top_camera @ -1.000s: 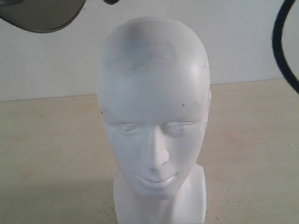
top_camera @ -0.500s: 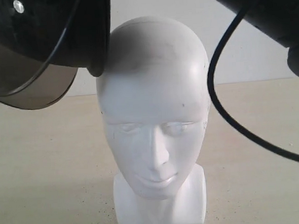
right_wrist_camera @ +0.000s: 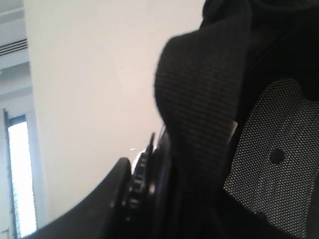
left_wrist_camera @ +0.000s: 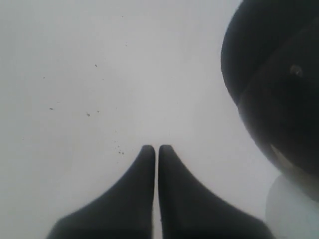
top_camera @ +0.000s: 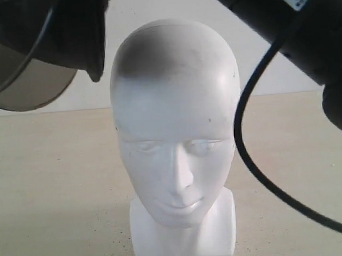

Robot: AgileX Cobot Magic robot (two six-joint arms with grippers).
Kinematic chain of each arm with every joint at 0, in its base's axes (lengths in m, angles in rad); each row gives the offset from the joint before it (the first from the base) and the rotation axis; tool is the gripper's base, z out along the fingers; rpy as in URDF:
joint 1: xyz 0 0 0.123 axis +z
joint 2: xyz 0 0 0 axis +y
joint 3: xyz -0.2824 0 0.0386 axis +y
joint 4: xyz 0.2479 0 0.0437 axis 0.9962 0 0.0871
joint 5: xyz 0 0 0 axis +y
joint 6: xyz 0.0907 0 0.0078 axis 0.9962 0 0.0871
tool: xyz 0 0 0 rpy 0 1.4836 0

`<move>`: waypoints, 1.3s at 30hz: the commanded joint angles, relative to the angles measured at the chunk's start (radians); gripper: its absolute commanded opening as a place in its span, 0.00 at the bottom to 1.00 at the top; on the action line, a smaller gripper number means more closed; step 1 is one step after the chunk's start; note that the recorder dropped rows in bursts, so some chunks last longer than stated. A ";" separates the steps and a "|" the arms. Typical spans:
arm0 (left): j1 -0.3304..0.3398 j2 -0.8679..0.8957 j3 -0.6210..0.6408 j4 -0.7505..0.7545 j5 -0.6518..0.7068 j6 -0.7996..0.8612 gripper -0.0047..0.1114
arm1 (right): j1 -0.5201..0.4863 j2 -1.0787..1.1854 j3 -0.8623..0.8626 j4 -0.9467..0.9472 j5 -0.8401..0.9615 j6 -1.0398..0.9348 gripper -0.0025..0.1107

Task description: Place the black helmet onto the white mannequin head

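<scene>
One helmet (top_camera: 38, 43) hung at 10 o'clock of the head (top_camera: 177, 133), apparently gripped by the right tool (right_wrist_camera: 154, 159); the left tool (left_wrist_camera: 157, 149) was closed, empty. Lowering off-centre risked toppling the head.

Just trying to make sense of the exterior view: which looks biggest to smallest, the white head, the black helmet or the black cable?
1. white mannequin head.
2. black helmet, though cut off by the frame and seemingly nearer the camera, so its rank is unsure.
3. black cable, a thin line.
</scene>
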 commanded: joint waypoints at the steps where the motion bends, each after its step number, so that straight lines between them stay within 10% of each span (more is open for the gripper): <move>1: 0.002 -0.003 -0.015 0.005 0.003 -0.109 0.08 | 0.001 -0.047 0.092 0.122 -0.074 -0.074 0.02; 11: 0.002 0.241 -0.388 0.279 0.076 -0.373 0.08 | 0.001 -0.055 0.175 0.130 -0.074 -0.066 0.02; 25: -0.003 0.907 -0.977 1.255 -0.246 -1.346 0.08 | 0.003 -0.161 0.306 0.202 -0.074 -0.215 0.02; 39: -0.003 1.083 -1.034 1.456 -0.374 -1.444 0.08 | 0.003 -0.184 0.431 0.359 -0.074 -0.316 0.02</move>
